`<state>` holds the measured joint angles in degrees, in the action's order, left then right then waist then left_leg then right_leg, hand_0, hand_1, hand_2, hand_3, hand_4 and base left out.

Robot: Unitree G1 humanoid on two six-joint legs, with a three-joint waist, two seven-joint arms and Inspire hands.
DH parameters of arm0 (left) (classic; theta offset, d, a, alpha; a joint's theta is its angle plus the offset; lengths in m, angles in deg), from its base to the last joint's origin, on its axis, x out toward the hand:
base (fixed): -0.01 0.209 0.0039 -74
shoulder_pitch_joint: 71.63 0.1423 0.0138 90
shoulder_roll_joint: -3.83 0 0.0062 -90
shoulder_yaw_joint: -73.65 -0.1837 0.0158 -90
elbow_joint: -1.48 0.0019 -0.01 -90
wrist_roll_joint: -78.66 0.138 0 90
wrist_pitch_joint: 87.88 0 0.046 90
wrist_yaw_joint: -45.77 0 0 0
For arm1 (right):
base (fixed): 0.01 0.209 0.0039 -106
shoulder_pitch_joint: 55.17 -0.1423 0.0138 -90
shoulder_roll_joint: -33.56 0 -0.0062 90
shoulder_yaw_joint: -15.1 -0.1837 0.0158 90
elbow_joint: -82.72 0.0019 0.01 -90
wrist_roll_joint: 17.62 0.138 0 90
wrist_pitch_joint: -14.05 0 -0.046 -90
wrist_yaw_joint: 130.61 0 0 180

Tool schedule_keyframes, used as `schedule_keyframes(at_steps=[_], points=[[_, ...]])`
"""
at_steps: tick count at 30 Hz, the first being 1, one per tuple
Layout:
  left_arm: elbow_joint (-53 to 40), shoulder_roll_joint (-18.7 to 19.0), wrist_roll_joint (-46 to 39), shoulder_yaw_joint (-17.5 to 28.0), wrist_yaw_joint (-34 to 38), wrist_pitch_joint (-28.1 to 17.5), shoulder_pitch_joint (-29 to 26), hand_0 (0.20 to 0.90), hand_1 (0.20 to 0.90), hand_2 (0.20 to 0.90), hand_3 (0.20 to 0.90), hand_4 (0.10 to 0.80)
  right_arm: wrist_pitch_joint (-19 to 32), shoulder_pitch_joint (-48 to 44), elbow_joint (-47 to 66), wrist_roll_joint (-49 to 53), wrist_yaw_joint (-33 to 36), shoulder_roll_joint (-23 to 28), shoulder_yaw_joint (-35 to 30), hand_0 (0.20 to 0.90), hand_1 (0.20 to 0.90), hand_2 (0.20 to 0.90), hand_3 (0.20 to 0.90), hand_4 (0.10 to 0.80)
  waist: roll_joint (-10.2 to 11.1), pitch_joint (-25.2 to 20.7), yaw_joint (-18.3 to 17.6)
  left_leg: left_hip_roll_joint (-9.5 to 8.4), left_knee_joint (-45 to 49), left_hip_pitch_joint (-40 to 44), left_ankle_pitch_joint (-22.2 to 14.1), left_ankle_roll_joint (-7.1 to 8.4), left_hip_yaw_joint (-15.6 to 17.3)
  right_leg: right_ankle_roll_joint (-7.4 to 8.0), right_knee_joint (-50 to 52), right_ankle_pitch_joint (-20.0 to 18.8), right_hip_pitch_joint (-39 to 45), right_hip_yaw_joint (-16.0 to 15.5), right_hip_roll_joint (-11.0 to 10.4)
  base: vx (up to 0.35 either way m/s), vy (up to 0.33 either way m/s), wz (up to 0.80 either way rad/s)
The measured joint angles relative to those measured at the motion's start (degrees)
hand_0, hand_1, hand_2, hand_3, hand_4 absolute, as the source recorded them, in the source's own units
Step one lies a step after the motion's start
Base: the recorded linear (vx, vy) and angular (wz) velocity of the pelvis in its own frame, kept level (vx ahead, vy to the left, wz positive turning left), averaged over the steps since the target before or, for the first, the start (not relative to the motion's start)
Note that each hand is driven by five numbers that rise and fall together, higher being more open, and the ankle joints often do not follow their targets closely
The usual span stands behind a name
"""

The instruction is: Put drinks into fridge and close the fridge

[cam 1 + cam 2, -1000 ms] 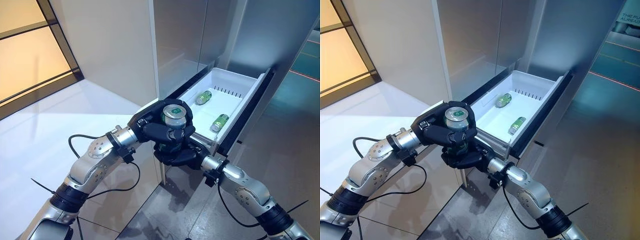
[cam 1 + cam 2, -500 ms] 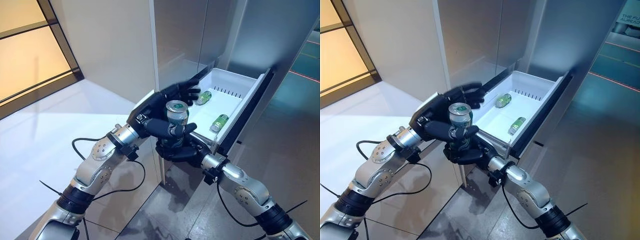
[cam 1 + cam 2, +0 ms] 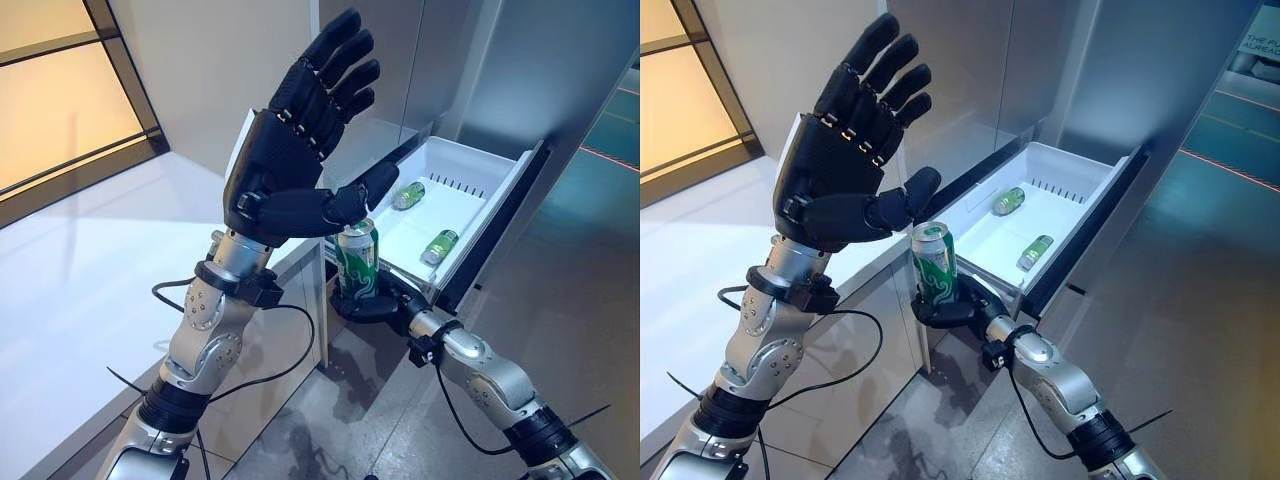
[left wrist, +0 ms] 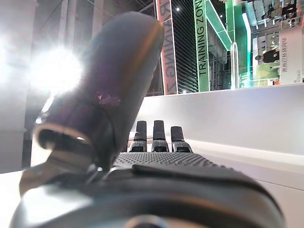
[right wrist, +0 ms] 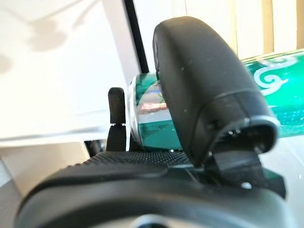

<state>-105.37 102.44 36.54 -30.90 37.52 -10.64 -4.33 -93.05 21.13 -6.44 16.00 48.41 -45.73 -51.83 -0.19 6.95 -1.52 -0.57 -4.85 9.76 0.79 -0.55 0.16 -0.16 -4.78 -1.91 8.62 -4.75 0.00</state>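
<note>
- the right hand (image 3: 368, 306) is mostly hidden: in the eye views only its dark underside shows below the green can (image 3: 357, 262), and in its own wrist view the thumb covers much of the can's side.
- what does show is that its thumb and fingers are curled round the lower part of the green can, which stands upright in the grasp with its silver top up.
- the left hand (image 3: 845, 165) is raised above and beside the can, palm facing the camera, fingers straight and spread, thumb reaching out sideways towards the can's top; it holds nothing. whether the thumb tip touches the can's rim cannot be told, since the two overlap in the eye views.
- the left wrist view shows the thumb and the fingertips standing straight, with bright glare beside them.
- beyond the right hand the white fridge drawer (image 3: 500, 175) is pulled open; its near corner is hidden behind the can and the left thumb.
- two more green cans lie on their sides in the drawer, well apart from each other: a far can (image 3: 407, 194) towards the back, and a near can (image 3: 439, 245) close to the drawer's dark front panel (image 3: 495, 232).
- the grey fridge doors (image 3: 400, 70) rise behind the left hand, partly covered by its fingers.
- grey floor tiles (image 3: 560, 330) lie below the right arm, and a window with a dark frame (image 3: 700, 110) is off beyond the left hand.
</note>
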Motion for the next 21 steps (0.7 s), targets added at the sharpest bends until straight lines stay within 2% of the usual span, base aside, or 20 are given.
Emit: schedule_keyframes(at_steps=[5, 7, 11, 17, 21], points=[[1.7, -0.7, -1.5, -0.8, -1.4, 8.9, 0.1, 0.900, 0.900, 0.900, 0.900, 0.800, 0.0, -1.8, -5.1, -1.1, 3.7, 0.1, -0.1, 0.300, 0.300, 0.300, 0.200, 0.100, -0.1, 0.1, 1.2, -0.24, 0.0, -0.1, 0.4, -0.08, -1.4, 0.13, 0.0, 0.1, 0.4, -1.3, -0.3, 0.043, 0.012, 0.16], [5.3, -0.8, -2.1, -2.1, -2.4, 12.8, 0.8, 0.900, 0.900, 0.900, 0.900, 0.800, 0.1, -4.2, -9.2, -2.1, 5.7, 0.5, -0.2, 0.300, 0.300, 0.300, 0.200, 0.100, -0.1, 0.2, 1.7, -0.42, -0.1, 0.0, 0.7, -0.09, -2.6, 0.16, 0.0, 0.3, 0.9, -2.6, -0.5, 0.044, 0.027, 0.26], [10.9, -1.3, -3.2, -2.9, -3.2, 18.8, 5.2, 0.900, 0.900, 0.900, 0.900, 0.800, 0.1, -9.8, -16.1, -2.2, 9.3, 1.6, -2.8, 0.300, 0.300, 0.300, 0.200, 0.100, -0.5, 1.5, 3.4, -0.71, -0.1, -0.1, 1.0, -0.14, -3.9, 0.22, 0.0, 0.3, 1.3, -3.8, -0.8, 0.035, 0.016, 0.18], [16.9, 0.6, -4.3, -3.1, -7.5, 24.5, 14.4, 0.900, 0.900, 0.900, 0.900, 0.800, 1.4, -17.4, -26.6, -1.4, 11.2, 8.3, -7.9, 0.300, 0.300, 0.300, 0.200, 0.100, -0.7, 3.9, 6.4, -1.39, 0.0, -0.9, 1.9, -0.33, -6.6, 0.58, 0.0, 0.6, 1.7, -6.1, -1.4, 0.047, 0.017, 0.26], [18.9, 4.4, -3.7, -7.7, -10.9, 26.3, 17.9, 0.900, 0.900, 0.900, 0.900, 0.800, 2.5, -22.1, -37.1, 0.3, 12.3, 11.7, -9.5, 0.300, 0.300, 0.300, 0.200, 0.100, -0.8, 4.4, 8.1, -1.95, 0.0, -0.9, 2.2, -0.63, -8.3, 1.13, -0.1, 1.0, 2.1, -6.4, -1.9, 0.078, 0.011, 0.25]])
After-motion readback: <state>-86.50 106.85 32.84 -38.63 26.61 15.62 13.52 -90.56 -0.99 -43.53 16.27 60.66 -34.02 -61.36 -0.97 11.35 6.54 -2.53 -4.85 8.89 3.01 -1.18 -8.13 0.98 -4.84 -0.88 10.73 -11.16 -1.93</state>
